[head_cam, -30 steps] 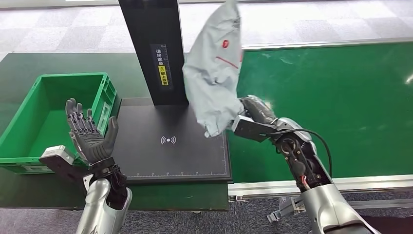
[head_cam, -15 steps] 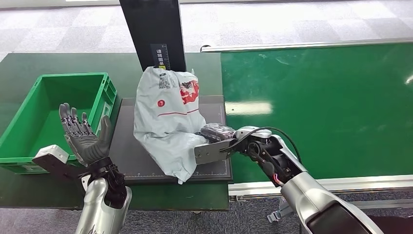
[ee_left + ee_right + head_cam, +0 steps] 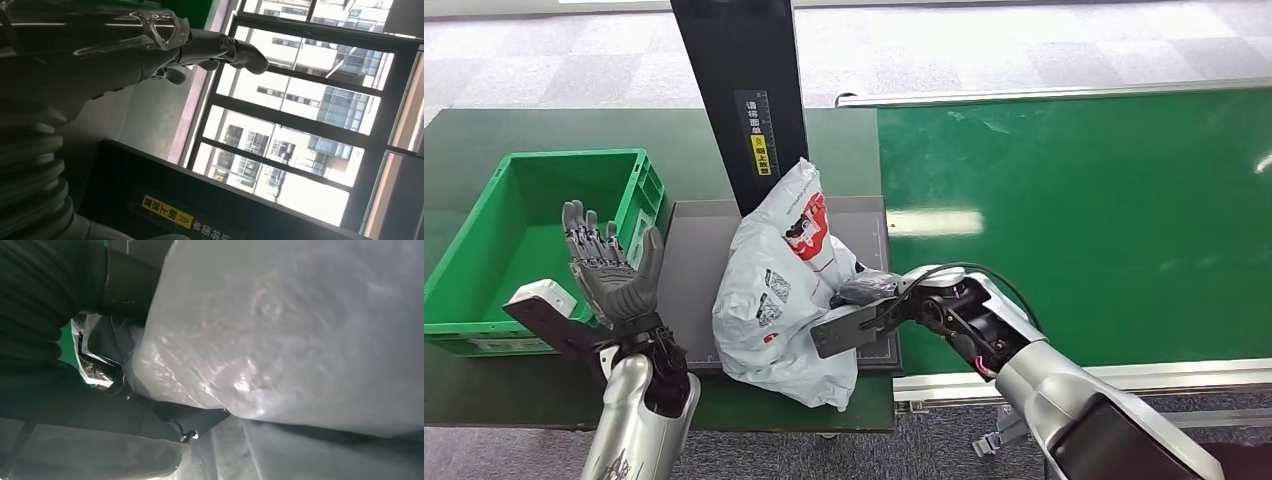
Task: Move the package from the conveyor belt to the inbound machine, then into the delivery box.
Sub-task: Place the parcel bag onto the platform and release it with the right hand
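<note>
The package (image 3: 776, 290), a grey plastic mailer with red print, lies crumpled on the inbound machine's black platform (image 3: 692, 262) and hangs over its front edge. My right hand (image 3: 867, 289) grips the bag's right side, low over the platform's right corner. Close up, the package (image 3: 300, 330) looms large, with a fold of its plastic caught in my dark fingers (image 3: 107, 370). My left hand (image 3: 610, 274) is raised palm up, fingers apart and holding nothing, between the platform and the green delivery box (image 3: 484, 290). Its fingers (image 3: 210, 47) stretch out straight.
The machine's black post (image 3: 742, 95) with a yellow label stands behind the package. The green conveyor belt (image 3: 1104, 220) runs on the right, with a metal rail along its front. The green box holds nothing that I can see. Grey carpet lies beyond.
My right arm swung the package down from high in the air onto the platform, then drew it toward the front edge. My left hand stayed raised, shifting only slightly.
</note>
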Controlling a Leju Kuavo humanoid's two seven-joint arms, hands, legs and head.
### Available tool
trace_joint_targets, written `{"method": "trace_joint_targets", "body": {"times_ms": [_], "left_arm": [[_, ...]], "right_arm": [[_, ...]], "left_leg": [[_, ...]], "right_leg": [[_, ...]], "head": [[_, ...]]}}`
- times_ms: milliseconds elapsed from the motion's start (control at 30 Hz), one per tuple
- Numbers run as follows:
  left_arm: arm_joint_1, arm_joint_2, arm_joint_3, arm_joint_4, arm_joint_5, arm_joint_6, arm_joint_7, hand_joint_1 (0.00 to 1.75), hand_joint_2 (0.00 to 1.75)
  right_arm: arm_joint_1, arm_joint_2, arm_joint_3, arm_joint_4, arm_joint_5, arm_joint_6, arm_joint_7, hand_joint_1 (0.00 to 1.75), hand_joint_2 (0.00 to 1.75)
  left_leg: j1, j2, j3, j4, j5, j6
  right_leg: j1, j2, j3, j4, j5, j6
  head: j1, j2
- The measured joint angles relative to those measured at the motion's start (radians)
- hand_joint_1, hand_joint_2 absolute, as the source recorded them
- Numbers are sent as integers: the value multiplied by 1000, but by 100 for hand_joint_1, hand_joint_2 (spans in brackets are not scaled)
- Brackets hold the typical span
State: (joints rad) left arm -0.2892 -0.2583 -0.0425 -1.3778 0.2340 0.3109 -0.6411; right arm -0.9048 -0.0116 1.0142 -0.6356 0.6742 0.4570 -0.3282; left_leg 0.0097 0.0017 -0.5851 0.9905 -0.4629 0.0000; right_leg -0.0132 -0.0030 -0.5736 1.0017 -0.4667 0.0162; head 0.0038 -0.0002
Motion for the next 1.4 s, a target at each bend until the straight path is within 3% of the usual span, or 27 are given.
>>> {"method": "trace_joint_targets", "body": {"times_ms": [267,300,400,433,633,733,833,1033,1233,1400], "left_arm": [[-14,0,-4,24,-1,-5,10,0,175],[-15,0,-4,26,-1,-5,11,0,175],[-12,0,-3,28,-1,-4,12,0,175],[-9,0,-3,28,-1,-3,11,0,175],[26,1,2,7,-7,8,-8,0,175],[35,1,5,0,-14,16,-19,0,175],[39,1,7,-3,-36,54,-33,0,175],[55,-22,60,-103,-239,329,-56,0,175],[76,-59,201,-261,-272,349,-57,0,175],[84,-72,239,-323,-255,349,-57,0,175]], "right_arm": [[-25,-32,44,3,-67,27,26,175,175],[-26,-39,48,-2,-75,17,39,159,175],[-24,-60,55,-24,-90,-58,83,28,175],[-22,-65,55,-31,-92,-98,96,0,175],[21,-74,-15,-100,-98,-353,109,0,175],[49,-63,-82,-146,-88,-413,100,0,175],[72,-53,-132,-182,-84,-428,80,0,175],[134,-1,-266,-245,-75,-459,26,0,175],[182,41,-369,-266,-44,-440,-1,0,175],[203,55,-414,-280,-62,-412,-50,0,175]], "left_leg": [[0,0,1,0,0,0],[0,0,1,0,0,0],[0,0,1,0,0,0],[0,0,0,0,0,0],[0,0,0,0,0,0],[0,0,-1,0,0,0],[0,0,-1,0,0,0],[0,0,-1,0,0,0],[0,0,-1,0,0,0],[0,0,-1,0,0,0]], "right_leg": [[0,0,1,0,0,0],[0,0,1,0,0,0],[0,0,1,0,0,0],[0,0,1,0,0,0],[0,0,0,0,0,0],[1,0,0,0,0,0],[1,0,0,0,0,0],[1,0,0,0,0,0],[1,0,0,0,0,0],[1,0,0,0,0,0]], "head": [[0,0],[0,0],[0,0],[0,0],[0,0],[0,0],[0,0],[0,0],[0,0],[0,0]]}}
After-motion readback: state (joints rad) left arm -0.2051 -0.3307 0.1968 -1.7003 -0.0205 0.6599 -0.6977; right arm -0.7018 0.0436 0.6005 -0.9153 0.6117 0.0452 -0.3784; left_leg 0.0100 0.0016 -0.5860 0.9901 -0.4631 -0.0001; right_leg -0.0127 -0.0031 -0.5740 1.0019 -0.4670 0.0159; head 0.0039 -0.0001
